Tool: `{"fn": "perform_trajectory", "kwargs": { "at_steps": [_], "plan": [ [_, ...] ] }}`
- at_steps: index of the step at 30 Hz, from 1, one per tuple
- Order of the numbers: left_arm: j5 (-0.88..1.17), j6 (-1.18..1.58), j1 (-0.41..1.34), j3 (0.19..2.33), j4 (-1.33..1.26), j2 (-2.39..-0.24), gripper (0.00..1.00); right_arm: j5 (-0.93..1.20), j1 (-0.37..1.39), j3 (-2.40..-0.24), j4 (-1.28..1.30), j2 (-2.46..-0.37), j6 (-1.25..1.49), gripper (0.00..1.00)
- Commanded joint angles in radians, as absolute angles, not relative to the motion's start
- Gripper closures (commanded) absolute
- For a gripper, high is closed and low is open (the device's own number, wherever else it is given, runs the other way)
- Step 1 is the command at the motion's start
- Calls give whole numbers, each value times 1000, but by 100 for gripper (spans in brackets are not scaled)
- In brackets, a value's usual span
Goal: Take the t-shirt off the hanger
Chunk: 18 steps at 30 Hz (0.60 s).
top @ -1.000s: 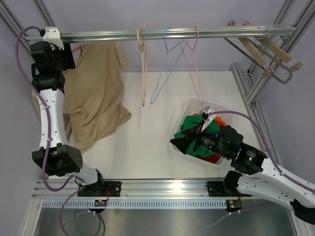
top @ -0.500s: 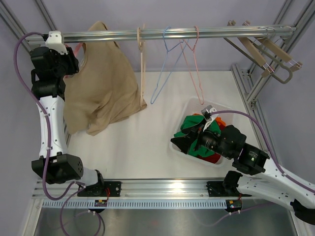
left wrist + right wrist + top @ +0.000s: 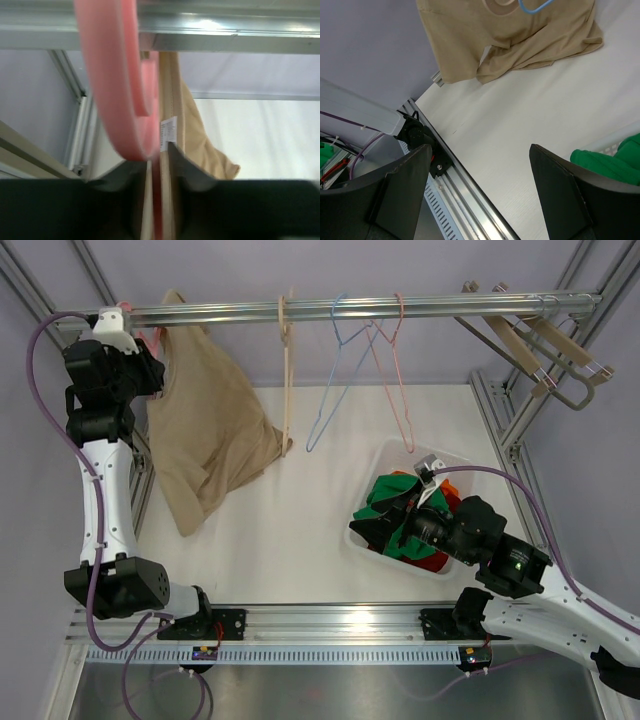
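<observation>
The left tool (image 3: 158,165) is raised to the left end of the aluminium rail (image 3: 400,308). Its dark fingers (image 3: 187,175) are drawn narrow on the neck of the thick pink hanger (image 3: 107,90), with a strip of the tan t-shirt (image 3: 215,430) pinched in beside it. The hanger's hook curls up in front of the rail in the left wrist view. A small white label (image 3: 168,134) on the shirt's neckline sits just above the fingertips.

From there the t-shirt is on the hanger and falls in loose folds down and to the right, narrowing to a corner low over the white table (image 3: 300,530). Whether that corner rests on the table I cannot tell. The shirt's right edge lies just beside a wooden hanger (image 3: 290,380) hooked on the same rail.

Further along the rail hang a blue wire hanger (image 3: 330,390) and a thin pink hanger (image 3: 395,380). A bunch of wooden clip hangers (image 3: 530,345) hangs at the far right.

The right tool (image 3: 480,146) stands wide with nothing between its fingers. It is held over the near left side of a clear plastic bin (image 3: 400,455) on the right of the table. The bin is piled with clothes, a green garment (image 3: 385,495) on top. The right tool points across the table toward the t-shirt and is well apart from it.
</observation>
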<state>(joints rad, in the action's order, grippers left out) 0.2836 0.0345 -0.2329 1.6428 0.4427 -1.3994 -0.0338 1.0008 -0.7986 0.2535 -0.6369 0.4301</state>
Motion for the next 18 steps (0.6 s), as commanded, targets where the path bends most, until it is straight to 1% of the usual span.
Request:
{"fn": "perform_trajectory", "kwargs": {
  "at_steps": [1,2,3,6,7,9,12,18],
  "plan": [
    [327,69,-232,1632,400,-1390,68,-26,997,-857,247,-629,428,12],
    [325,69,-230,1632,399,-1393,68,-28,997,-864,250,-632,428,12],
    [325,69,-229,1634,399,-1394,76,-26,999,-865,250,-630,431,12],
    [308,78,-226,1631,385,-1394,89,-28,997,-870,249,-632,439,13],
    [311,89,-225,1628,377,-1394,99,-29,997,-871,245,-632,440,13],
    [288,110,-218,1629,371,-1381,100,-25,999,-876,242,-635,442,13],
    [310,158,-215,1623,318,-1352,100,-15,997,-897,239,-655,426,12],
    [394,253,-204,1732,272,-1307,100,21,997,-965,230,-716,380,13]
  ]
}}
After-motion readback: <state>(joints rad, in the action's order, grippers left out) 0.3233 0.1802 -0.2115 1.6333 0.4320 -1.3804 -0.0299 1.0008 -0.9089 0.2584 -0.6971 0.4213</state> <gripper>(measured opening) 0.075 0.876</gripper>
